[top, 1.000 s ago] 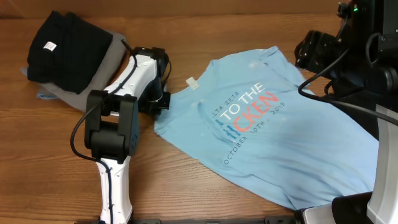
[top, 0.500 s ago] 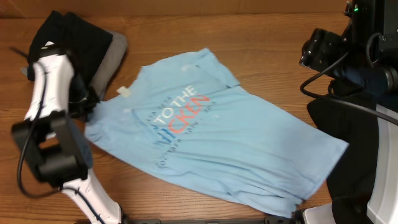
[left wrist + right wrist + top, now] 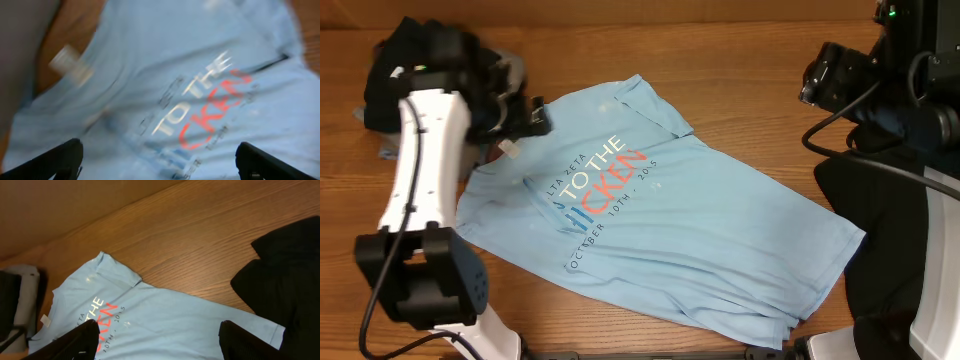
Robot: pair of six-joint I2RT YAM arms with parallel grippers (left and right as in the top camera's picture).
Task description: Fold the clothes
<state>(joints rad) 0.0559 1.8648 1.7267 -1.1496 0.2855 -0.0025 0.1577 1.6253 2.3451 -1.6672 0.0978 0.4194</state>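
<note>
Hovering over its 10 o'clock end: left gripper (image 3: pixel 532 118), jaws wide apart, empty | light blue cotton T-shirt with red-and-white lettering (image 3: pixel 660 230) spread out, long axis 10-to-4 o'clock | right gripper (image 3: pixel 160 340) jaws apart, farther off at 2 o'clock.

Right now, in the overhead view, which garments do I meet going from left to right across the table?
black and grey pile → light blue T-shirt → black garment
</note>
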